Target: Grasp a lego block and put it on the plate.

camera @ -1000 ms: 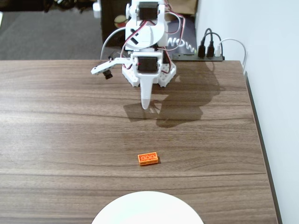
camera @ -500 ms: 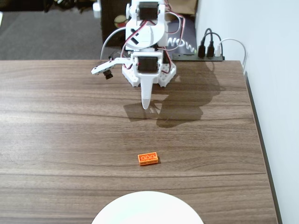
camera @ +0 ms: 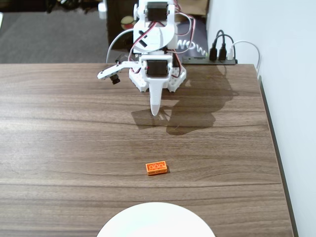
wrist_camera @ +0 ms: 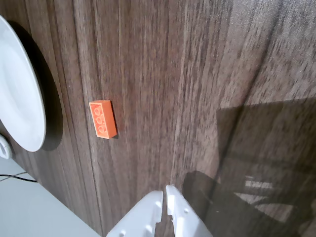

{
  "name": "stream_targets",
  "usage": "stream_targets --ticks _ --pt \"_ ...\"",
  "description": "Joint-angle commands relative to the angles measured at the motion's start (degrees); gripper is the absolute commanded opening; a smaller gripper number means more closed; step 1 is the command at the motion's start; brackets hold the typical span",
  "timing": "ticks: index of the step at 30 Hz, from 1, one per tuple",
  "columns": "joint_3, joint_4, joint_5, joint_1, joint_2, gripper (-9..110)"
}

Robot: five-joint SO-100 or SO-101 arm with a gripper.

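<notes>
Your claw is nearly closed and empty, a gap only the wrist view resolves. In the fixed view the lego block lies well ahead of the claw, before the plate, long axis crosswise to the claw's pointing direction.

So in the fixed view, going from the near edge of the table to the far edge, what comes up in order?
Large white round plate → small orange studded plastic brick → white gripper → black power strip with plugged-in cables.

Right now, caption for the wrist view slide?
Closed end effector above wood table; orange brick lies beside white plate.
</notes>
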Motion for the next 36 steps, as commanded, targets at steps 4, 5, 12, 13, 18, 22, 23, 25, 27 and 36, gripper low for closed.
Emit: stream_targets --ticks 4,5,12,13,18,22,23,25,27,36 --pt "-0.35 0.09 -0.09 -0.09 -0.18 1" --pt "-0.35 0.09 0.00 0.00 -0.18 1" --pt "-0.62 -0.88 0.00 0.00 -2.02 1" --pt "-0.88 -1.67 -0.09 0.00 -3.52 1" --pt "-3.69 -5.71 -3.08 0.70 -11.95 1" --pt "-7.91 -7.56 -5.27 1.49 -18.54 1" --pt "-9.14 -7.73 -6.15 1.67 -20.13 1" --pt "-11.43 -8.00 -8.17 1.93 -23.20 1" --pt "-12.57 -8.79 -10.55 2.11 -25.84 1" --pt "-15.64 -14.85 -29.36 5.27 -41.31 1"
